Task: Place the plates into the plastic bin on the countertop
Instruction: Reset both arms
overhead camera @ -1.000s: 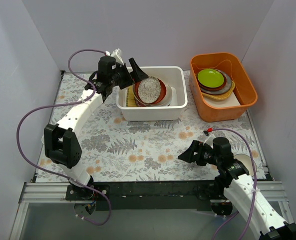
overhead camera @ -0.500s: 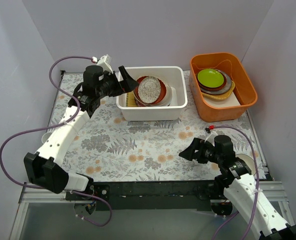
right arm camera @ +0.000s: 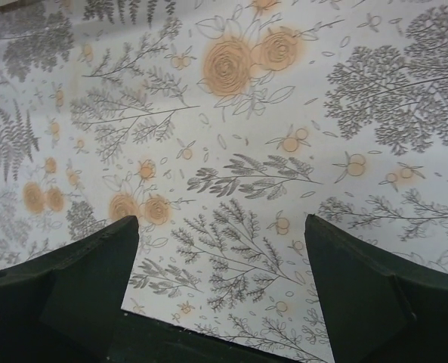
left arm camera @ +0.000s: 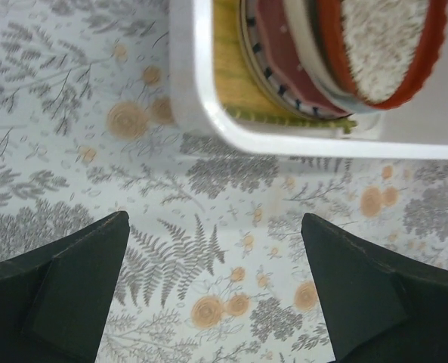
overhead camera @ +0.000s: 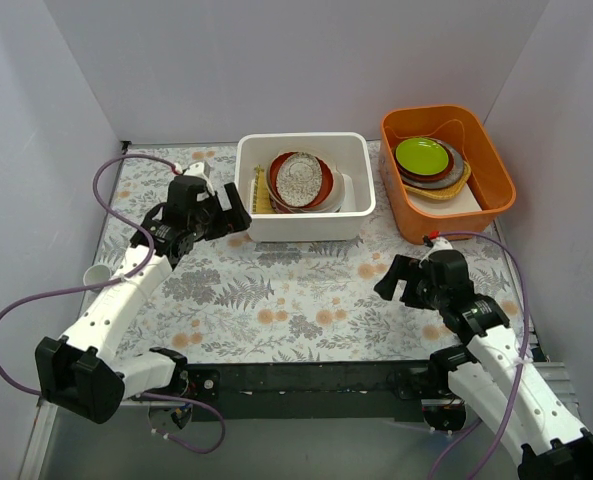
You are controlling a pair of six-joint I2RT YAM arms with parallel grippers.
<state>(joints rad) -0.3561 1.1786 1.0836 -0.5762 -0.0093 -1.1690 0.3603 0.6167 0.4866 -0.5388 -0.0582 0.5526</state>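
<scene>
**On the countertop: both arms clear of the bin, plates inside**

Countertop (overhead camera: 276, 290) is a fern/flower print, seen under both wrist cams.

Left arm: elbow folded low at the near-left. The forearm runs diagonally up to the plastic bin's near-left corner. Left gripper (overhead camera: 238, 215) sits just outside that corner and points right at the bin wall. Its fingers are spread wide with nothing between them, and only print shows in the gap in the wrist view (left arm camera: 216, 287).

Right arm: rises from the near-right base, with the wrist angled left. Right gripper (overhead camera: 391, 280) is over bare print in front of the orange tub (overhead camera: 496, 190), well apart from the bin. Its fingers are also spread wide and hold nothing (right arm camera: 220, 287).

Plastic bin (overhead camera: 306, 228) is at the far centre, long axis left-right.

Plates (overhead camera: 301, 182) are all around the bin's middle. They are nested and leaning, not flat, with faces tipped up toward the top camera. The beige lacy one is frontmost inside the red-brown one, and the white and blue-striped rims sit behind. The stack sits on a yellow mat (left arm camera: 231, 76) lying on the bin floor.
</scene>
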